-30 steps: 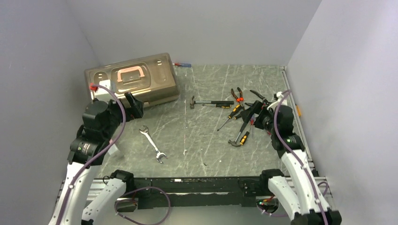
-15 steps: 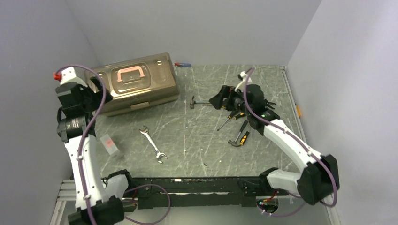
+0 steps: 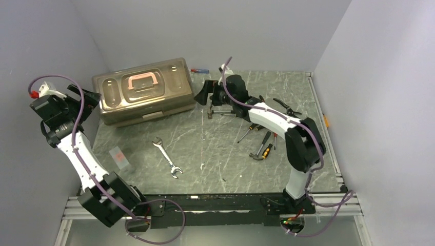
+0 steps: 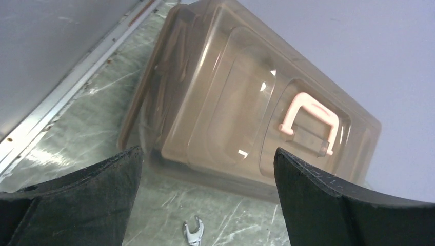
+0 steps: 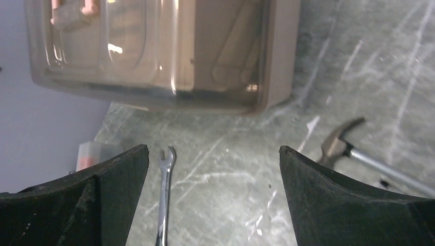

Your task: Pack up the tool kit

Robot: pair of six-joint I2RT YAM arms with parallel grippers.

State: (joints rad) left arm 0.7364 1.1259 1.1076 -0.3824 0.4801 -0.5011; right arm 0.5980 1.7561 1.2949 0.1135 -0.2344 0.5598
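The tan-brown toolbox stands shut at the back left, pink handle on its lid. It also shows in the left wrist view and the right wrist view. My left gripper is open and empty, just left of the box. My right gripper is open and empty, just right of the box. A steel wrench lies mid-table. A hammer, pliers, screwdrivers and a second hammer lie to the right.
A small clear case with a red patch lies at the front left. A red-and-blue tool lies just right of the toolbox by the back wall. Grey walls close the table on three sides.
Both arms have swung toward the toolbox: the left gripper moved to the box's left end, the right gripper moved from the tool pile to the box's right end. Both stay open.
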